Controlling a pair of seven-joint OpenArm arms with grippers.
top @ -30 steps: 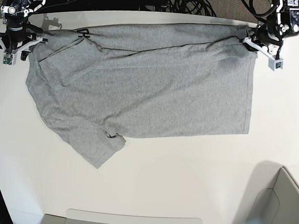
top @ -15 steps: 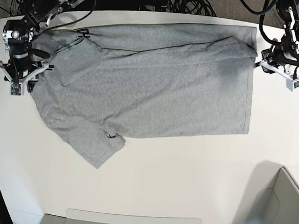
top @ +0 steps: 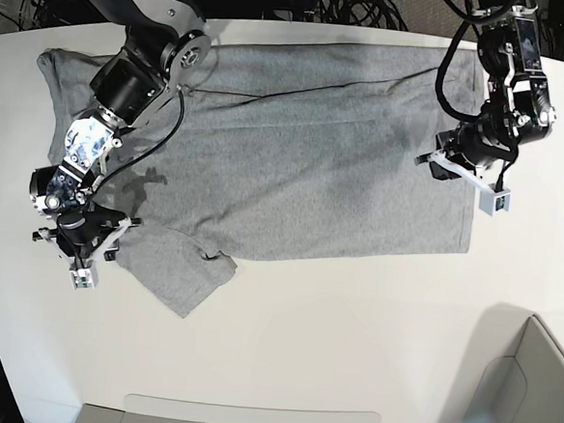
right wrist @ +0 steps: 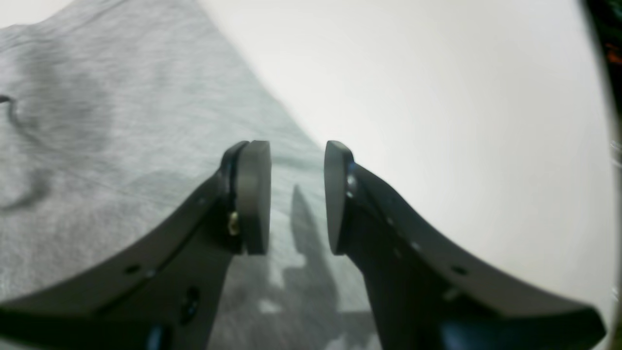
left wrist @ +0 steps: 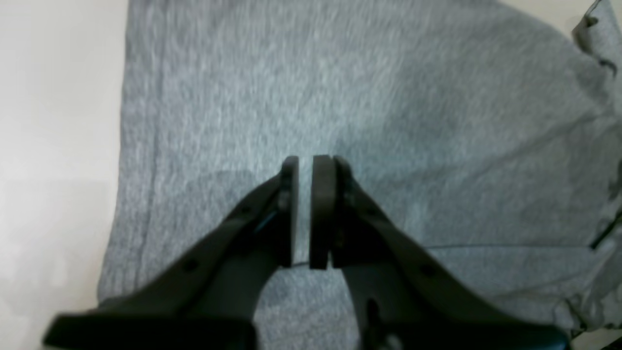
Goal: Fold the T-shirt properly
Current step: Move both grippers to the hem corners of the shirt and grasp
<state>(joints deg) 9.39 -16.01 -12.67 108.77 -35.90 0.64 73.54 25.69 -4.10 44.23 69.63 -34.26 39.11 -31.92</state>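
Lying spread flat on the white table [top: 352, 323], the T-shirt [top: 305, 155] shows its plain grey side. The left gripper [left wrist: 305, 211] hovers above its hem, jaws nearly together and empty; the right gripper [right wrist: 296, 194] stands moderately apart over a sleeve edge.

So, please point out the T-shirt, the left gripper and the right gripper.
T-shirt [top: 315, 156], base view, middle of the body.
Left gripper [left wrist: 304, 204], left wrist view, between the fingertips.
Right gripper [right wrist: 296, 194], right wrist view, between the fingertips.
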